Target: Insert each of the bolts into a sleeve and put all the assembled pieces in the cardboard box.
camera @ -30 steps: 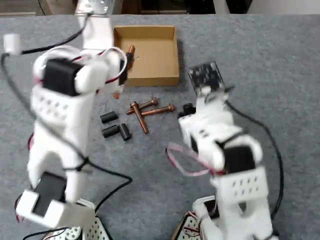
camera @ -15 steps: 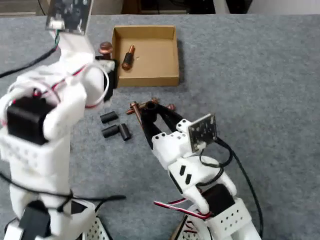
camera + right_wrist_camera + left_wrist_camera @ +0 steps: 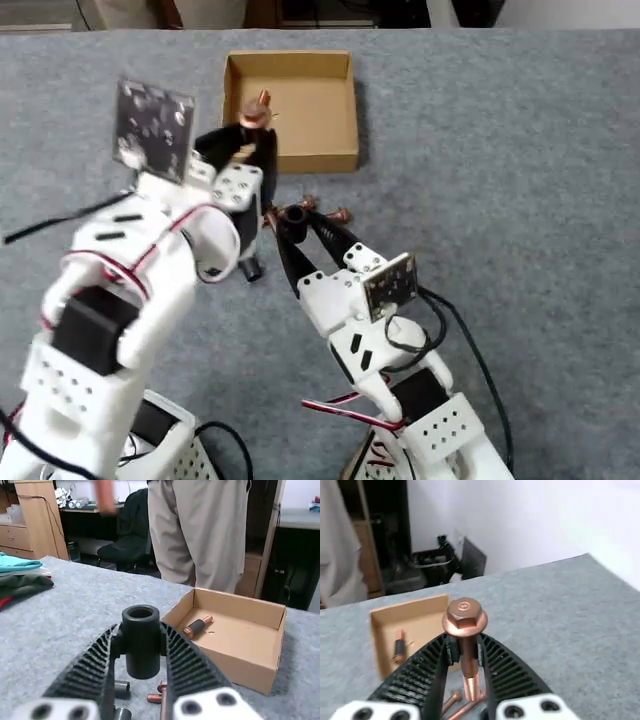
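Observation:
My left gripper point(image 3: 252, 140) is shut on a copper bolt point(image 3: 250, 113), held upright with its hex head up, at the front left corner of the cardboard box point(image 3: 320, 100). The left wrist view shows the bolt point(image 3: 465, 625) between the fingers, with the box point(image 3: 420, 612) behind. My right gripper point(image 3: 297, 224) is shut on a black sleeve point(image 3: 295, 214), just above the loose bolts point(image 3: 335, 213). In the right wrist view the sleeve point(image 3: 141, 640) stands upright, bore up. One assembled piece point(image 3: 196, 626) lies in the box point(image 3: 250, 640).
Loose black sleeves point(image 3: 121, 689) and copper bolts point(image 3: 162, 700) lie on the grey mat between the arms, partly hidden in the high view. The two grippers are close together near the box's front wall. A person stands behind the table in the right wrist view.
My left arm has swung right and up, bringing the bolt from left of the box to its front left corner. My right gripper moved left over the loose bolts, then held there with the sleeve.

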